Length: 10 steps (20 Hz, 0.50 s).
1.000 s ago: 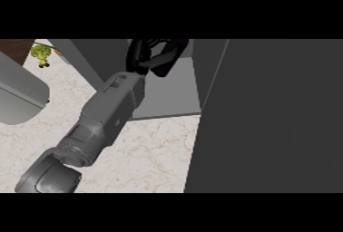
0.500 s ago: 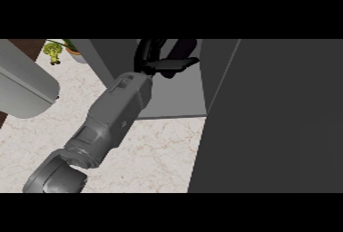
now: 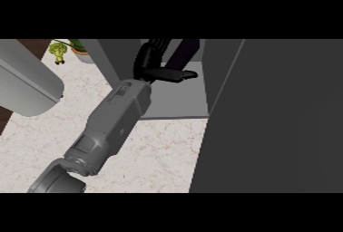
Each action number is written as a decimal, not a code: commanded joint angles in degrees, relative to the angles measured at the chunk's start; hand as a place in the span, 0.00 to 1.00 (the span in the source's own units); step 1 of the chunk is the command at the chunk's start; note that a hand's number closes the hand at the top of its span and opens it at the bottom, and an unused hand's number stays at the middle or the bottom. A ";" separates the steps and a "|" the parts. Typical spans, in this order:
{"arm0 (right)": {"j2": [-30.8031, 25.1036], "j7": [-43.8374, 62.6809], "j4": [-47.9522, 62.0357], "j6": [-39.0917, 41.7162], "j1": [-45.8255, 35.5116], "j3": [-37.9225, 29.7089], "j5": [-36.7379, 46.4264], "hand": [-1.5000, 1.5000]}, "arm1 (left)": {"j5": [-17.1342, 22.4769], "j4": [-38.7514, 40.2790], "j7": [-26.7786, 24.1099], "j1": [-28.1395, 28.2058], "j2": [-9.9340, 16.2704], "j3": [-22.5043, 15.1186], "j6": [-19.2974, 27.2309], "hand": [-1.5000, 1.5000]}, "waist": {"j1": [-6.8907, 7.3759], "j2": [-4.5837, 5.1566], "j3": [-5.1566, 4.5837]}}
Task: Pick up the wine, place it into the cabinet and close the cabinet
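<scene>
My left hand (image 3: 149,63) reaches into the open grey cabinet (image 3: 175,102) at the top middle. Its fingers (image 3: 146,53) point away from me, nearly straight, and the thumb (image 3: 173,74) sticks out to the right. The wine (image 3: 185,50) shows as a dark, slightly purple bottle just right of the fingers and above the thumb, standing on the cabinet floor. Whether the hand touches it I cannot tell. The grey forearm (image 3: 114,122) runs from the lower left up to the cabinet. My right hand shows nowhere.
The cabinet's open door (image 3: 275,118), a large dark panel, fills the right side. A rounded grey appliance (image 3: 26,86) stands on the marble counter (image 3: 154,154) at the left. A small potted plant (image 3: 67,49) stands at the back left.
The hand has drawn back a little in the cabinet, towards me. Its thumb has swung out sideways, and the fingers look straighter than before.
</scene>
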 commanded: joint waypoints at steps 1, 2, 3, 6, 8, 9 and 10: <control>-1.41 6.78 -12.82 -0.70 2.77 -0.73 -2.45 0.00 | 1.63 -4.30 2.07 2.91 -0.08 -0.48 -3.31 0.00 | 1.11 -0.14 -0.01; -1.11 6.21 -11.43 -0.21 1.62 -1.13 -2.94 0.00 | 3.14 -6.42 0.97 6.14 -0.09 -3.46 -2.60 0.00 | 0.75 -0.27 0.00; -1.64 7.34 -12.29 -0.73 2.49 -0.88 -2.51 0.00 | 3.00 -7.19 -0.17 9.60 -0.09 -4.33 -5.01 0.00 | 1.14 -0.56 -0.05; -1.41 4.65 -10.81 0.20 3.20 -1.84 -3.67 0.00 | 4.36 -12.11 2.82 12.21 -0.09 -6.80 -3.05 0.00 | 1.29 -0.37 0.06; -1.86 5.75 -13.27 -0.57 4.16 -0.92 -2.80 0.00 | 5.01 -15.40 4.05 14.49 -0.09 -8.03 -2.53 0.00 | 1.64 -0.71 0.02; -1.85 4.17 -11.81 -0.08 4.53 -1.30 -3.31 0.00 | 6.23 -18.45 4.10 16.63 -0.09 -10.05 -1.37 0.00 | 1.50 -0.85 0.07; -1.17 4.35 -10.48 -0.69 4.30 0.18 -1.84 0.00 | 5.95 -20.81 3.13 19.80 -0.09 -11.22 -0.43 0.00 | 2.17 -0.98 0.03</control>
